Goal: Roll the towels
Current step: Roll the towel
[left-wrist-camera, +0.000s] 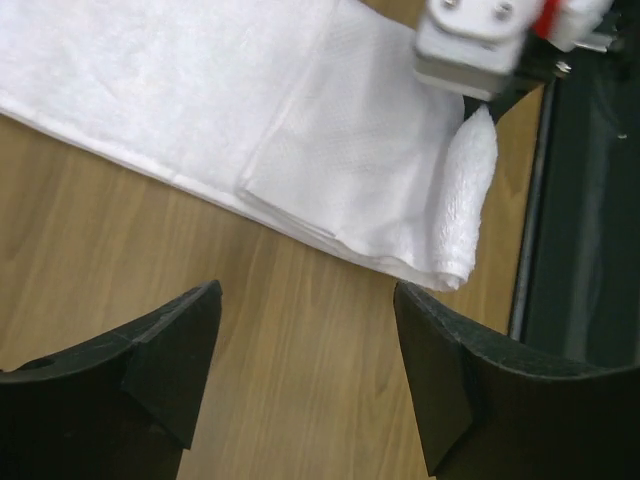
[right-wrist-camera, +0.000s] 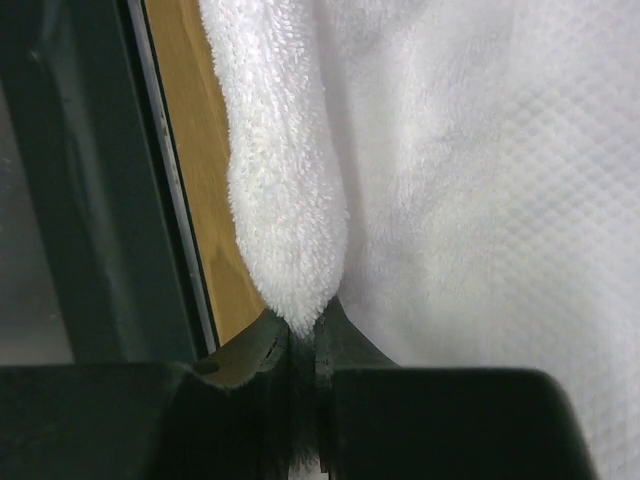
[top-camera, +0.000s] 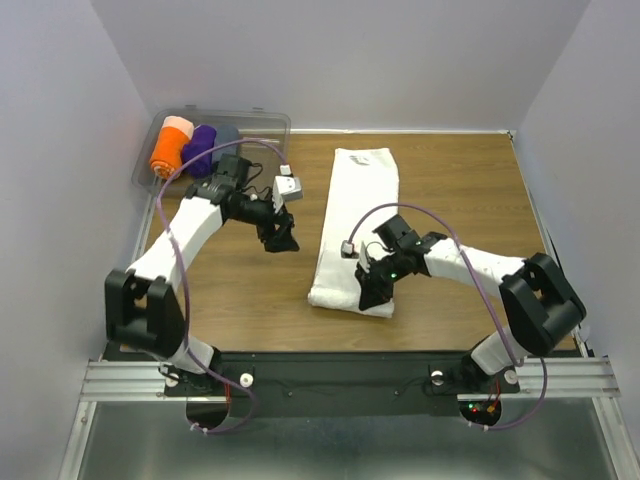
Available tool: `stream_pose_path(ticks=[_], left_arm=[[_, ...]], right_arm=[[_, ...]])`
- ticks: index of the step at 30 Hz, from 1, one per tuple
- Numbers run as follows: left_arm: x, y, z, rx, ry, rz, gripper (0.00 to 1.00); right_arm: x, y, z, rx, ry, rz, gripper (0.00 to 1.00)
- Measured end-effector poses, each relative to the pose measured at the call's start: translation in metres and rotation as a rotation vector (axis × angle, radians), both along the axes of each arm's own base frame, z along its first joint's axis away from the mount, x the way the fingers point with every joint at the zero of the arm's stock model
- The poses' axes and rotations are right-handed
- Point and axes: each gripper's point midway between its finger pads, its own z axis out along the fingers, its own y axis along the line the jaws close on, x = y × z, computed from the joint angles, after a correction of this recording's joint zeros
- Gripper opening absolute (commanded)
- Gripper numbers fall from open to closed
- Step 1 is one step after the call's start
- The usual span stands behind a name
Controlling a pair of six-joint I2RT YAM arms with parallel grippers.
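Presently, one white towel lies lengthwise on the table, right of its centre. It runs from the table's far side to its near edge, and its near end is turned over into a thick fold. Right gripper: at the table's near edge, jaws pressed together on a ridge of terry pile at that folded end, seen close in the right wrist view. Left gripper: over bare wood left of the table's centre, jaws spread wide with nothing between them, apart from the towel. Clear bin: at the table's far-left corner, holding an orange roll, a purple roll and a grey-blue roll.
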Motion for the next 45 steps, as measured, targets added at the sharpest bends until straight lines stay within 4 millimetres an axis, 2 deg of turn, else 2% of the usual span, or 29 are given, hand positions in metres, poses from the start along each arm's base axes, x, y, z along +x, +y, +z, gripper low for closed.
stream_pose_path(ticks=[4, 7, 13, 16, 19, 26, 30, 36, 41, 45], left_arm=[[-0.014, 0.010, 0.019, 0.030, -0.233, 0.027, 0.84], [-0.029, 0.013, 0.022, 0.073, -0.401, 0.011, 0.85], [-0.079, -0.006, -0.016, 0.166, -0.680, -0.171, 0.91], [-0.096, -0.018, -0.039, 0.203, -0.796, -0.266, 0.93], [-0.106, -0.033, -0.056, 0.237, -0.880, -0.349, 0.93], [-0.103, -0.072, -0.067, 0.249, -1.010, -0.431, 0.94], [-0.105, -0.087, -0.078, 0.252, -1.058, -0.472, 0.92], [-0.110, -0.084, -0.110, 0.303, -1.070, -0.531, 0.87], [-0.100, -0.084, -0.130, 0.356, -1.090, -0.511, 0.79], [-0.088, -0.090, -0.132, 0.371, -1.124, -0.463, 0.70]], right_arm=[[0.013, -0.002, 0.002, 0.044, 0.164, -0.065, 0.01], [0.019, -0.002, 0.002, 0.067, 0.256, -0.088, 0.02], [0.025, 0.002, -0.003, 0.093, 0.416, -0.104, 0.03], [0.025, 0.004, -0.010, 0.085, 0.480, -0.108, 0.04], [0.025, 0.004, -0.015, 0.081, 0.543, -0.111, 0.04], [0.027, 0.004, -0.016, 0.085, 0.641, -0.119, 0.06], [0.029, 0.003, -0.015, 0.093, 0.682, -0.118, 0.06], [0.032, 0.003, -0.016, 0.106, 0.735, -0.097, 0.06], [0.029, 0.001, -0.014, 0.123, 0.754, -0.062, 0.06], [0.026, -0.001, -0.013, 0.127, 0.748, -0.047, 0.06]])
